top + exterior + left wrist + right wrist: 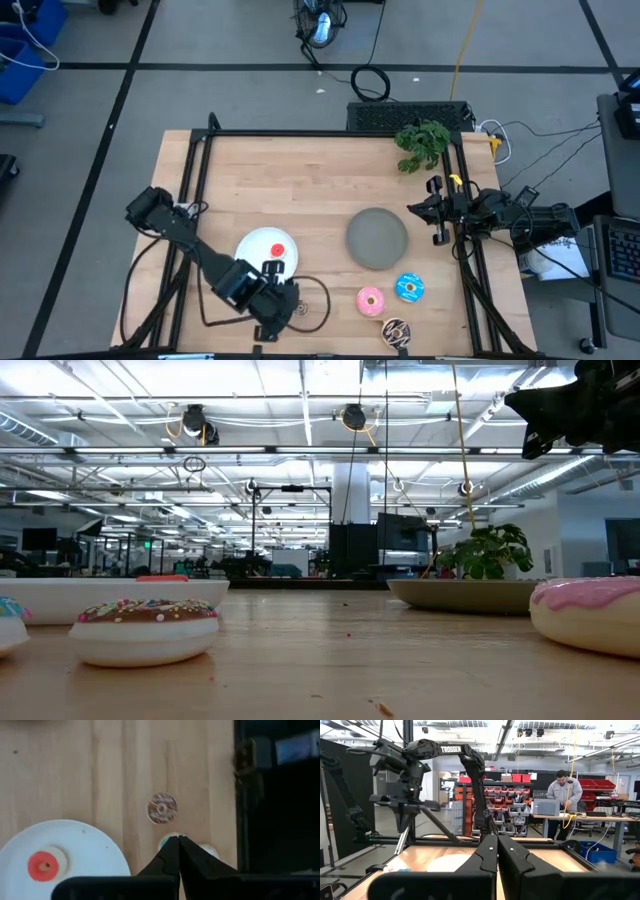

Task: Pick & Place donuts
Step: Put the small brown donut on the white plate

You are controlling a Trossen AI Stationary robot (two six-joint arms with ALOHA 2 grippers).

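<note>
High view: the left gripper (pixel 283 306), fingers pressed together and holding nothing, hovers just beside the round white plate (pixel 254 247) carrying a tiny red-iced donut (pixel 277 250). The pink (pixel 370 299), blue (pixel 408 288) and dark brown sprinkled (pixel 396 331) ring donuts lie near the plain grey disc plate (pixel 377 238). The right gripper (pixel 437 212) waits, fingers together, at the table's right edge.

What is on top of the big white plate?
One tiny red donut lies on the white plate, toward its right side; the left wrist view shows it too. The left gripper hangs just past the plate's rim, so part of that rim is covered in the high view.
</note>
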